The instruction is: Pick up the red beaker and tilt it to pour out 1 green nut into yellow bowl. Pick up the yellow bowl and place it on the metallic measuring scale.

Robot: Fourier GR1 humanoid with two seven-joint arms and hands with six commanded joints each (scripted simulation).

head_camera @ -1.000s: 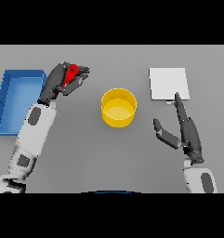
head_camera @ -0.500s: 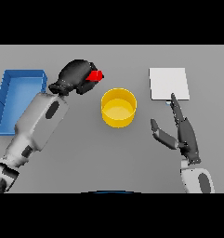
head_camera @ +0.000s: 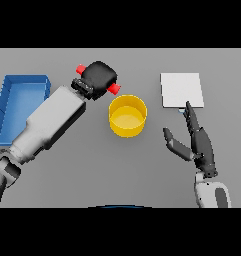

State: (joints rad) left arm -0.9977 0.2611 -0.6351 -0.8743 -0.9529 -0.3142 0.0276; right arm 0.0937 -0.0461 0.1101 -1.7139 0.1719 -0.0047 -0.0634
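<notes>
My left hand (head_camera: 98, 77) is shut on the red beaker (head_camera: 113, 89), which lies tipped on its side; only its two red ends show past the dark hand, one at the upper left and one pointing toward the bowl. The yellow bowl (head_camera: 127, 116) stands just right of and below that hand, its rim close to the beaker's mouth. No green nut can be made out. The metallic measuring scale (head_camera: 181, 89) is a flat pale square at the upper right. My right hand (head_camera: 199, 145) rests open below the scale, fingers straight.
A blue tray (head_camera: 17, 102) stands at the left edge, beside my left forearm.
My left arm has swung right and lifted, carrying the red beaker close to the bowl and tipping it over. The right hand has barely shifted.
</notes>
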